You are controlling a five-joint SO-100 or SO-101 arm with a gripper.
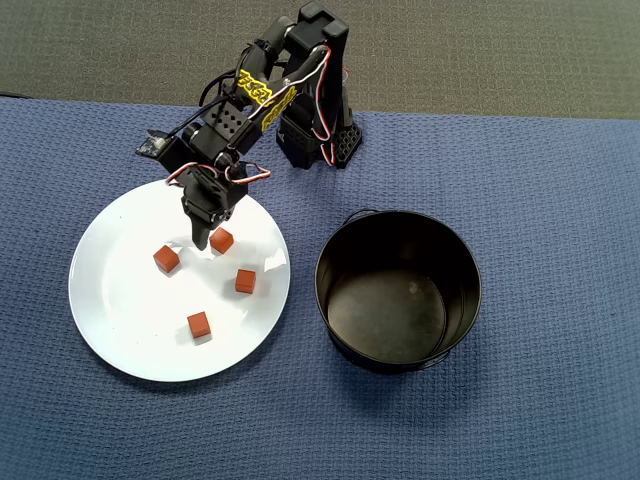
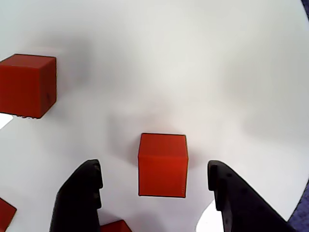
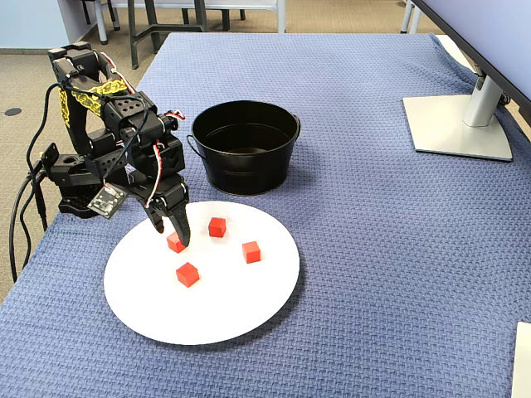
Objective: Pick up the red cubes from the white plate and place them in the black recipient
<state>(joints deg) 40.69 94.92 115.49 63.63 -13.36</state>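
A blue waffle-weave cloth covers the table. At two o'clock in the fixed view stands a grey monitor base. At twelve o'clock, chair legs on tan carpet.

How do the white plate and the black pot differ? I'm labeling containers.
The white plate is flat, shallow-rimmed and wider; the black pot has tall straight walls and a wire handle. The plate holds four red cubes; the pot is empty. Both are round, resting on the blue cloth.
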